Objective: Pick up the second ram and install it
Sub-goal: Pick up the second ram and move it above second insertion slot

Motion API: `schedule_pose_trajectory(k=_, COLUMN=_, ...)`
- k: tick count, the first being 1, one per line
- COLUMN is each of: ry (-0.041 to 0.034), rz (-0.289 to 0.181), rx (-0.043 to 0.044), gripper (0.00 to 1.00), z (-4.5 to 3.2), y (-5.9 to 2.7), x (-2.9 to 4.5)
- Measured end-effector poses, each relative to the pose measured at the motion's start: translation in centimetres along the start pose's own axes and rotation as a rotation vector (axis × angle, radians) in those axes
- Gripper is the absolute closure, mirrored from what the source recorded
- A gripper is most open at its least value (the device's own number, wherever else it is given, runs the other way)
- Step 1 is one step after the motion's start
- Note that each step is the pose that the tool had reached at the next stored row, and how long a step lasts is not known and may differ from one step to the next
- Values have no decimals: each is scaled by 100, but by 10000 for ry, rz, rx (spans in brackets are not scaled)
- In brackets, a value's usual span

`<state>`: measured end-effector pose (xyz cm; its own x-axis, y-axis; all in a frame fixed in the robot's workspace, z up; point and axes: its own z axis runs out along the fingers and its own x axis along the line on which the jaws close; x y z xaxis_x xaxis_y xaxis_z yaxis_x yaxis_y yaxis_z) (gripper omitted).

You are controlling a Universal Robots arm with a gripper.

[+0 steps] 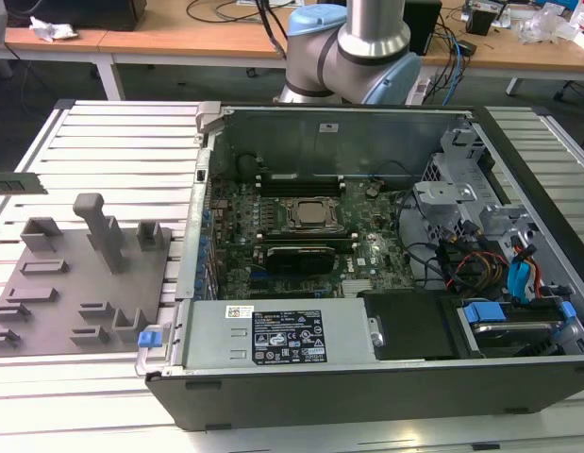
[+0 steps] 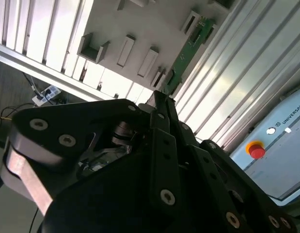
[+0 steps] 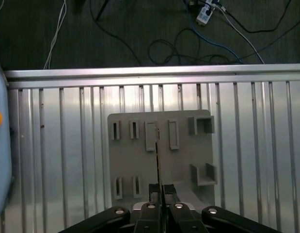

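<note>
Exterior view: the computer case (image 1: 348, 111) is lying open across the centre and the exterior view's right. The grey holder plate (image 1: 56, 293) is sitting on the slatted worktop (image 1: 122, 142) at lower left, just beside the case wall. Black memory slots (image 1: 299, 185) are running alongside the CPU socket (image 1: 310, 215) mid-frame, and I cannot tell whether any is filled. That case wall is standing between plate and board, and a cable bundle (image 1: 461, 260) is crowding the board's right side. The air above the slots is looking open. Second wrist view: the gripper (image 2: 161, 97) is clamping the second ram (image 2: 188, 46), with the green board sticking out past the jaws over the holder plate (image 2: 154, 24) and the worktop (image 2: 246, 68) slats beside it. A pale box with a red button (image 2: 256, 149) is sitting beyond the slats, well apart. First wrist view: the second ram (image 3: 158, 155) is showing edge-on as a thin line, with the jaws of the gripper (image 3: 160, 191) pinching it from both sides. The holder plate (image 3: 183, 160) is lying below, and the stick is looking lifted clear of its blocks. The worktop (image 3: 57, 145) is ending at an edge rail (image 3: 140, 73) just past the plate, with the floor (image 3: 164, 43) and loose cables beyond. Judging by this, the pick is done. The install is not, since the stick is hanging over the plate, well apart from the slots.
</note>
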<state>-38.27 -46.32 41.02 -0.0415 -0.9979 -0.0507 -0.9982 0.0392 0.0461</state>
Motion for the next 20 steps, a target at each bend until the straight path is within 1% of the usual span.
schedule_pose_trajectory(k=2, ry=-5, rz=0, rx=-1, gripper=87, z=-31, y=-4, x=-49)
schedule_pose_trajectory(k=3, ry=-8, rz=0, rx=-2, gripper=87, z=-63, y=-7, x=-91)
schedule_pose_trajectory(k=4, ry=-12, rz=0, rx=0, gripper=87, z=-84, y=-9, x=-109)
schedule_pose_trajectory(k=5, ry=-14, rz=0, rx=1, gripper=87, z=-91, y=-10, x=-116)
schedule_pose_trajectory(k=7, ry=-16, rz=-1, rx=-1, gripper=87, z=-142, y=-15, x=-146)
schedule_pose_trajectory(k=10, ry=-18, rz=-1, rx=-1, gripper=87, z=-194, y=-19, x=-170)
schedule_pose_trajectory(k=13, ry=-29, rz=0, rx=-1, gripper=87, z=-326, y=-17, x=-182)
schedule_pose_trajectory(k=14, ry=-71, rz=-2, rx=-3, gripper=87, z=-327, y=-18, x=-183)
schedule_pose_trajectory(k=17, ry=-70, rz=-4, rx=-4, gripper=87, z=-329, y=-29, x=-182)
schedule_pose_trajectory(k=19, ry=-71, rz=-3, rx=-4, gripper=87, z=-329, y=-60, x=-184)
schedule_pose_trajectory(k=20, ry=-71, rz=-3, rx=-4, gripper=87, z=-330, y=-92, x=-185)
